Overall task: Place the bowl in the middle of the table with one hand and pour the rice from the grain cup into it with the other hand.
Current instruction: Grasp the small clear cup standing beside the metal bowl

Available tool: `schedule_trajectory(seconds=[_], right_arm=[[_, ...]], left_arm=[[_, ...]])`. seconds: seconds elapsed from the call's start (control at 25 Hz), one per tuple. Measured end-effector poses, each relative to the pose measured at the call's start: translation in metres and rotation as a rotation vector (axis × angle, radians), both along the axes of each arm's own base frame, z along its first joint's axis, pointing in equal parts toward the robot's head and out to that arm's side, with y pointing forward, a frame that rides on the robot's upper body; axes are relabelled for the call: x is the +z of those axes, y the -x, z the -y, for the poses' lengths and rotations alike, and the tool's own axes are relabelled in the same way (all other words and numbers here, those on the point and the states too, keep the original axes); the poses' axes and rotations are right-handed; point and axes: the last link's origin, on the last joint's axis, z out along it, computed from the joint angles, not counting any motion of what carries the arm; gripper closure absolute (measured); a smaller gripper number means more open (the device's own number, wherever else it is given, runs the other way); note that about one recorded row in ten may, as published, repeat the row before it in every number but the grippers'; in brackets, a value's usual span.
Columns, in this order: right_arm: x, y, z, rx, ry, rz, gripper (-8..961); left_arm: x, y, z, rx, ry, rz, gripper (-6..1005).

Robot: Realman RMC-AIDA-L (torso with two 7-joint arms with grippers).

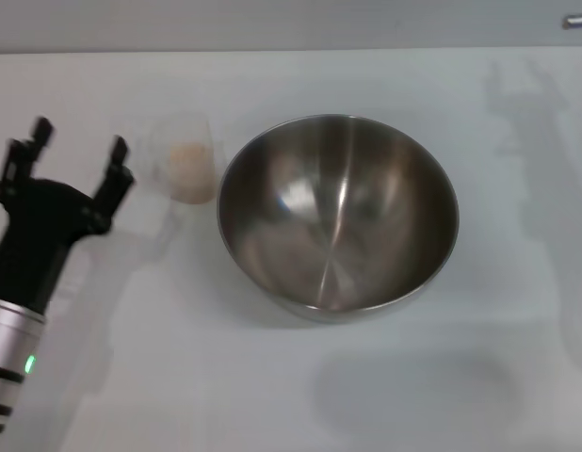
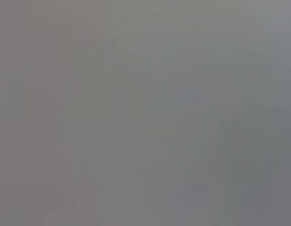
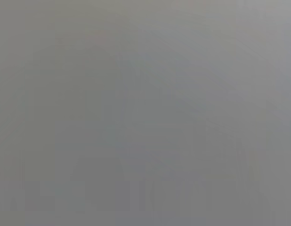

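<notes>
Left gripper point(image 1: 76, 155): fingers apart, empty, over left side of table point(image 1: 178, 377), just left of grain cup point(image 1: 185, 160), not touching. Cup upright, holds rice point(image 1: 190, 168). Bowl point(image 1: 337, 215) just right of cup, near table middle, upright, no rice visible inside. Right gripper barely in view, only a fingertip at top right edge. Both wrist views show plain grey only.

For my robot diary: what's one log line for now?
bowl: mid-table, empty | grain cup: holds rice | left claw: open beside cup
</notes>
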Motion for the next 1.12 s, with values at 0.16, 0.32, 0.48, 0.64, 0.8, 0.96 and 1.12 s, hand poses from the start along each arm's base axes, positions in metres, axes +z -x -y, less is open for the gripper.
schedule_trajectory(seconds=[0.16, 0.32, 0.48, 0.64, 0.8, 0.96, 1.12], right_arm=[[0.001, -0.014, 0.005, -0.027, -0.002, 0.006, 451], [0.005, -0.027, 0.016, -0.036, -0.035, 0.029, 451], [0.008, -0.038, 0.025, -0.054, -0.059, 0.040, 451], [0.010, -0.042, 0.030, -0.058, -0.071, 0.042, 451], [0.011, -0.046, 0.034, -0.063, -0.081, 0.045, 451], [0.011, -0.048, 0.037, -0.069, -0.082, 0.044, 451], [0.012, -0.050, 0.037, -0.075, -0.087, 0.042, 451]], left_arm=[[-0.009, 0.003, -0.002, 0.032, 0.054, -0.025, 211], [-0.021, 0.006, -0.015, 0.082, 0.129, -0.064, 211], [-0.029, 0.007, -0.031, 0.136, 0.179, -0.088, 212], [-0.029, 0.010, -0.039, 0.167, 0.190, -0.104, 212], [-0.028, 0.013, -0.048, 0.201, 0.188, -0.128, 213], [-0.027, 0.015, -0.054, 0.220, 0.176, -0.165, 213], [-0.026, 0.016, -0.058, 0.232, 0.173, -0.172, 214]])
